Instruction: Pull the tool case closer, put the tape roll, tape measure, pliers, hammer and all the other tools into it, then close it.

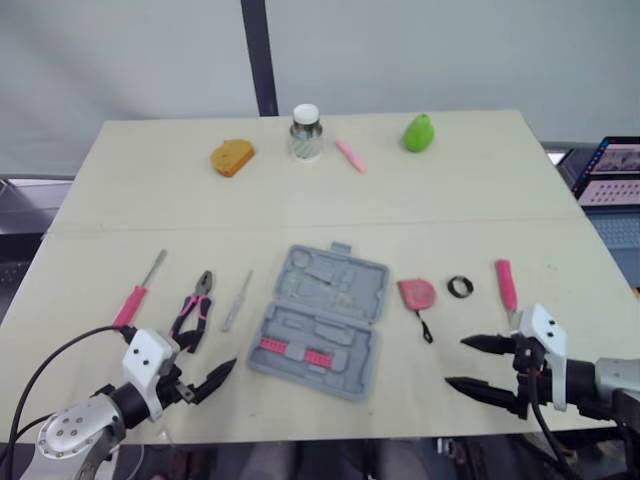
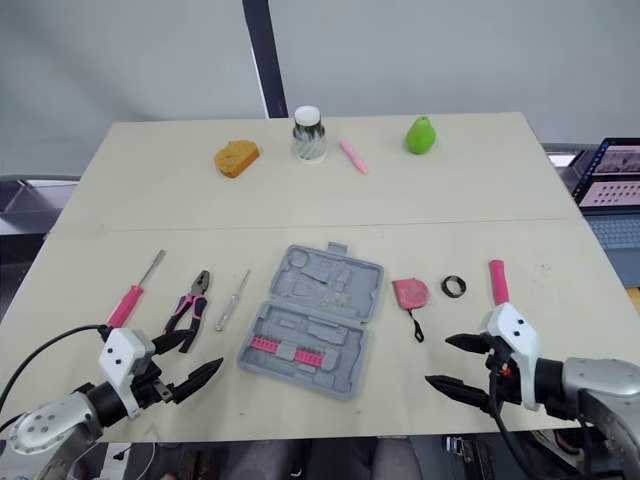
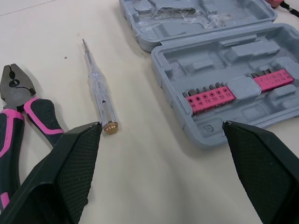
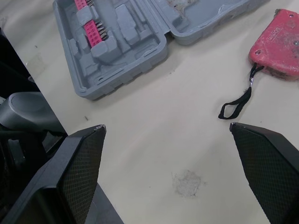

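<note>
The grey tool case point(image 1: 320, 320) lies open in the middle of the table, with pink bit strips in its near half point(image 3: 219, 93). Right of it are the red tape measure point(image 1: 417, 292), the black tape roll point(image 1: 460, 287) and a pink-handled tool point(image 1: 507, 285). On the left lie the pink-and-black pliers point(image 1: 193, 312), a clear tester screwdriver point(image 3: 100, 93) and a pink-handled screwdriver point(image 1: 135, 297). My left gripper point(image 1: 205, 362) is open and empty near the front edge, just below the pliers. My right gripper point(image 1: 455, 362) is open and empty, nearer than the tape measure point(image 4: 280, 42).
Along the table's far side stand an orange block point(image 1: 232, 157), a glass jar with a white lid point(image 1: 306, 132), a pink pen point(image 1: 350, 155) and a green pear-shaped object point(image 1: 418, 132). A laptop point(image 1: 615, 170) sits beyond the right edge.
</note>
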